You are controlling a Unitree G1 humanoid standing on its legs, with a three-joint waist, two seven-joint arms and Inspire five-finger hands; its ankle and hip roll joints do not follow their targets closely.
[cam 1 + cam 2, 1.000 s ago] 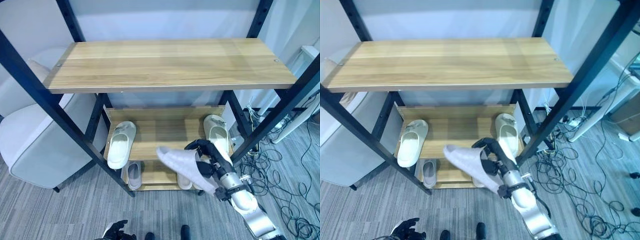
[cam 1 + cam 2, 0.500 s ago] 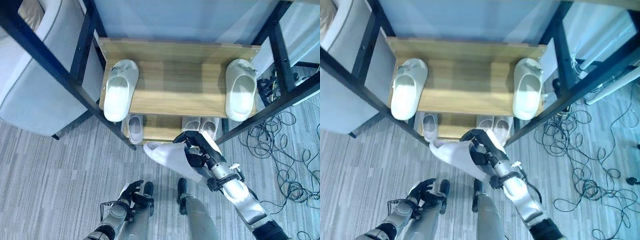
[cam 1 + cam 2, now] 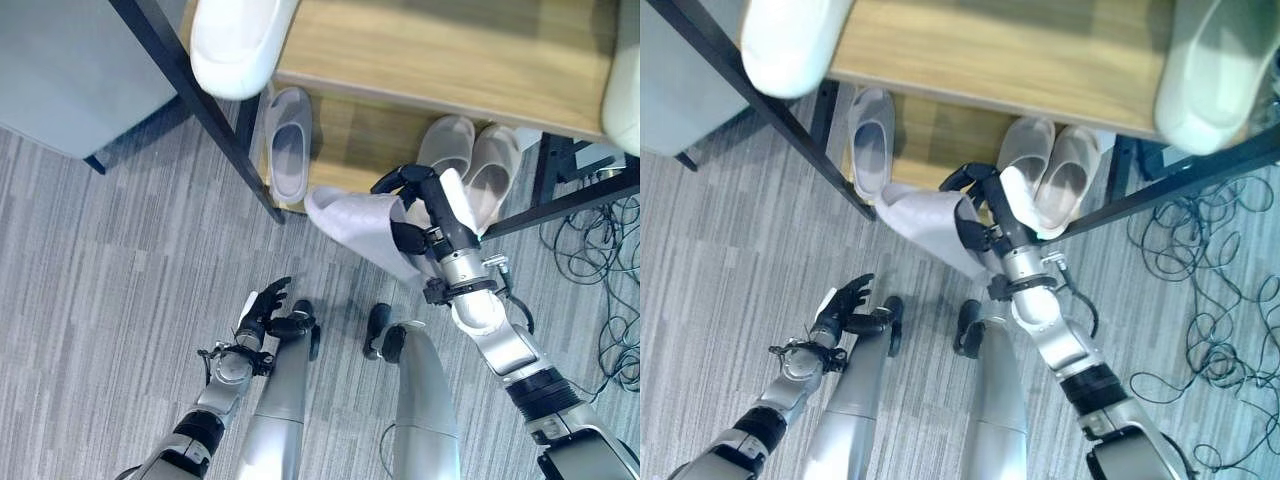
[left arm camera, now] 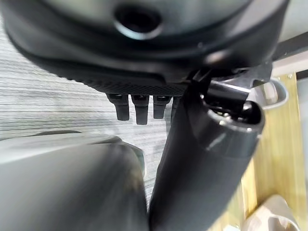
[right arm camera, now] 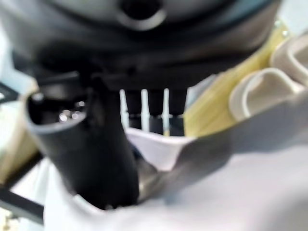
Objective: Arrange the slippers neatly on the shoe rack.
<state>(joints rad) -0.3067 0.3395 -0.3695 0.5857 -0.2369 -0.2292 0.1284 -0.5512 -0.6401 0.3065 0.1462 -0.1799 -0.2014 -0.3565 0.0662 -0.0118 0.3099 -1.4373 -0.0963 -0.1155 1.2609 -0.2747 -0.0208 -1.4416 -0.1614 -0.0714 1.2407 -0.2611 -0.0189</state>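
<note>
Slipper (image 3: 355, 222) lower, nr bottom shelf (image 3: 350, 150)

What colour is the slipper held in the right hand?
Pale grey-white; the slipper in the right hand shows best in the left eye view.

Grey striped carpet floor (image 3: 110, 240), tangled black cables (image 3: 600, 260), grey upholstered seat (image 3: 70, 60)

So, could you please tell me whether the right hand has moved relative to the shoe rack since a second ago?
Yes. The right hand, shut on the grey slipper, has come down from the middle shelf to the bottom shelf.
</note>
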